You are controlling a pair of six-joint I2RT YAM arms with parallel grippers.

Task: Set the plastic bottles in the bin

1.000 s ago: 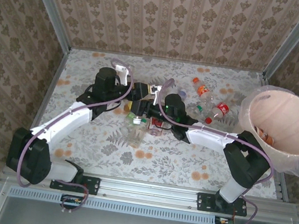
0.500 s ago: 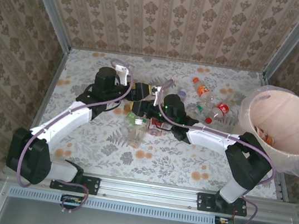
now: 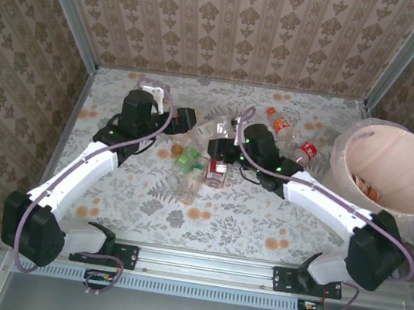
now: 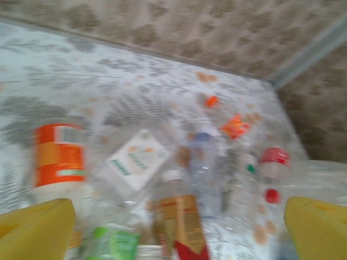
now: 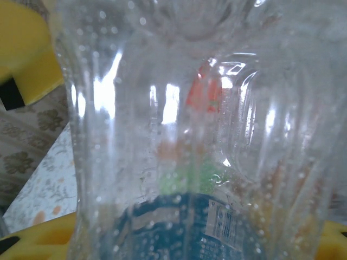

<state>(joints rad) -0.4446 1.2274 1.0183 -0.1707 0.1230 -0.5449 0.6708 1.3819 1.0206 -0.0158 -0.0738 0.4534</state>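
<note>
Top external: right gripper [image 3: 220, 147] clamps clear bottle [image 5: 190, 135] left of bin [image 3: 396, 164]; left gripper [image 4: 174, 230] spread wide; bin against right edge of table [image 3: 260, 217].

Walls [image 3: 234, 26]: closing in three sides, wearing beige paper with a damask pattern.
Posts [image 3: 67, 5]: grey metal, running up the two far corners.
Table [image 3: 260, 217]: lying under a pale cloth showing grey ferns and orange blooms.
Rail [image 3: 206, 262]: running along the near edge.
Light: falling evenly, casting soft shadows.
</note>
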